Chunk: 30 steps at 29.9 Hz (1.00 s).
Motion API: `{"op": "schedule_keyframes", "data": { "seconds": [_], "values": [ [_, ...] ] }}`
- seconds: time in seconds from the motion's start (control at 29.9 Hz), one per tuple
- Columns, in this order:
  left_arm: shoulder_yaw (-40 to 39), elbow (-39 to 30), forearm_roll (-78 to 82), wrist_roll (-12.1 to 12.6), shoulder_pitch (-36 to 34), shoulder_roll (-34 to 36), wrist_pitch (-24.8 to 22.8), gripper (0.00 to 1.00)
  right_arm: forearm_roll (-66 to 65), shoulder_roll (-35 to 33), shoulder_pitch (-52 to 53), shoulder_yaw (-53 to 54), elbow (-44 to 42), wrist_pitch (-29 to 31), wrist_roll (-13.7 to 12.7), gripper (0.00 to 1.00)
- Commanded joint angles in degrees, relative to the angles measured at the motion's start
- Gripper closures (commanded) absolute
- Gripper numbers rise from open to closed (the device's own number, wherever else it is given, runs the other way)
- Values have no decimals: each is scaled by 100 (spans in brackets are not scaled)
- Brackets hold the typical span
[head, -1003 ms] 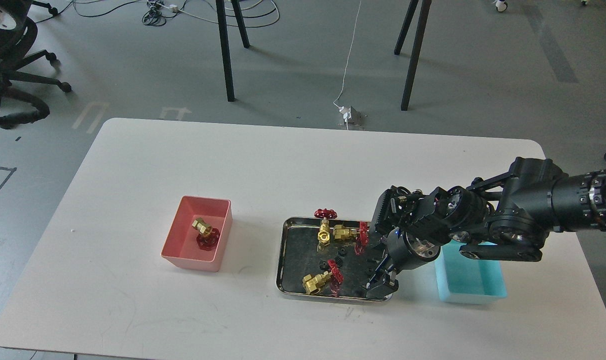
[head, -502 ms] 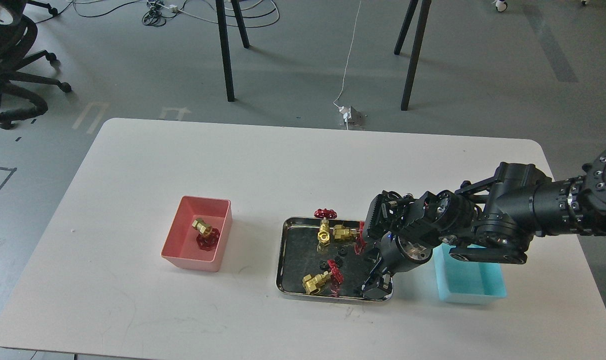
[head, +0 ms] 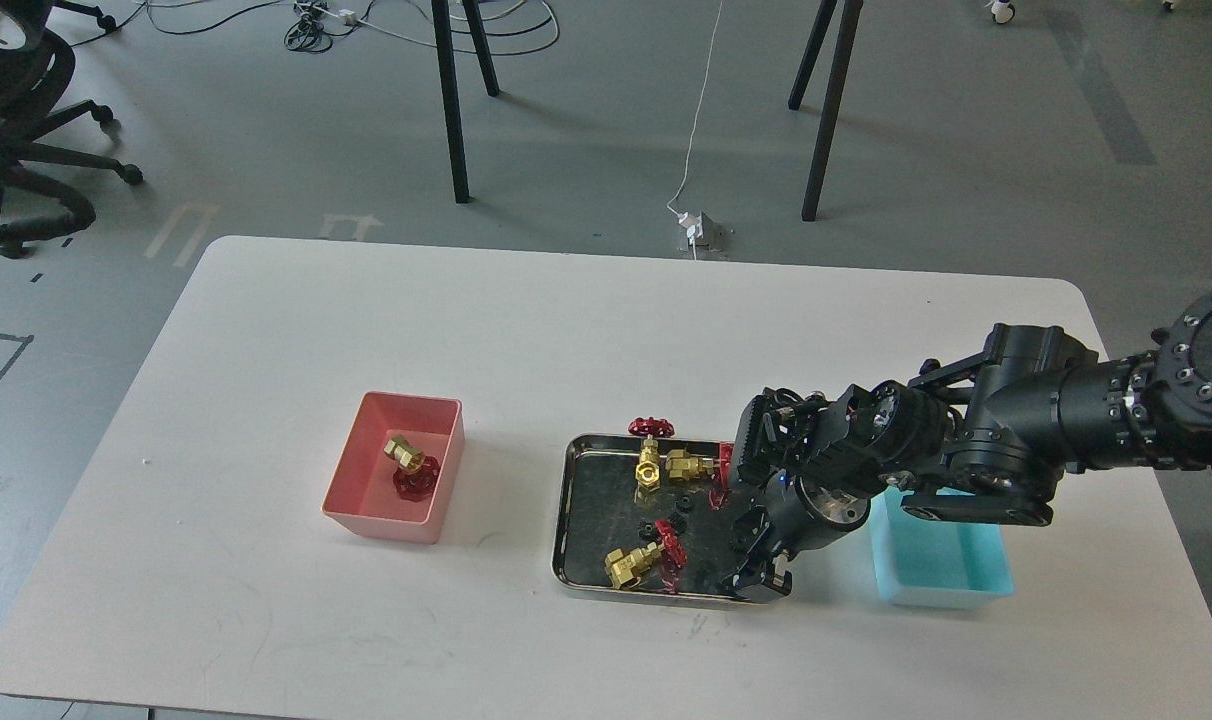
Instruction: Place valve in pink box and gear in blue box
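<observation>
My right gripper points down into the front right corner of the steel tray; it is dark against the tray and I cannot tell its fingers apart. The pink box stands left of the tray with one valve lying in it. Three more valves lie in the tray: two at the back and one at the front. Three tiny black gears lie mid-tray, left of the gripper. The blue box sits right of the tray, partly under my right arm. My left gripper is out of view.
The white table ends close in front of the tray and boxes. Black table legs and a white cable are on the floor beyond the far edge. An office chair stands at far left.
My right arm has shifted left and lower over the tray's right side. The gripper tip moved slightly within the tray's front right corner. The valves and gears have not moved.
</observation>
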Motion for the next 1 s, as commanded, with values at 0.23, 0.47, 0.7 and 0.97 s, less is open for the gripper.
{"op": "schedule_keyframes", "data": {
  "seconds": [0.23, 0.47, 0.7, 0.97],
  "values": [
    [0, 0, 0, 0, -9, 15, 1, 1, -9, 136, -42, -14, -218, -30, 1, 37],
    [0, 0, 0, -17, -18, 24, -8, 1, 0, 197, -60, -207, -297, -250, 10, 42],
    [0, 0, 0, -26, -18, 33, 1, 1, -18, 180, -25, -242, -289, -241, 10, 56],
    [0, 0, 0, -26, -18, 33, -8, 1, -18, 180, 81, -251, -254, -206, 1, 67]
  ]
}}
